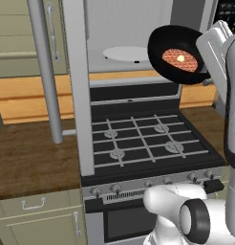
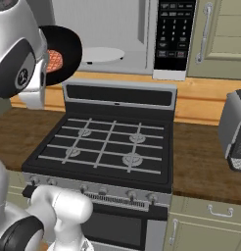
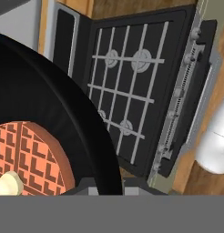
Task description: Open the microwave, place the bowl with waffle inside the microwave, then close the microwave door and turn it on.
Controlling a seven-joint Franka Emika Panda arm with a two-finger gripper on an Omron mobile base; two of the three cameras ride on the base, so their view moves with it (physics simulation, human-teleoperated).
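Your bowl with waffle (image 1: 179,53) is up in the air in front of the open microwave (image 1: 133,36), tipped steeply so its mouth faces the base cameras; the waffle (image 1: 179,59) and the pale pat on it are plainly showing. It hangs well out in front of the stove's back edge, about in line with the cavity's middle, not yet over the white turntable (image 1: 125,53).

That tilt is your main risk: held this steep, I judge the waffle could slide out onto the burners. Level the bowl before you push in.

The gripper (image 1: 205,67) has its fingers nearly together, pinching the bowl's rim at the lower right edge. A rim pinch on glossy sides may slip if you jerk.

The microwave door (image 1: 74,86) stands swung out to the left, handle (image 1: 45,72) toward you. The arm reaches up from the lower right, wrist bent over toward the opening.
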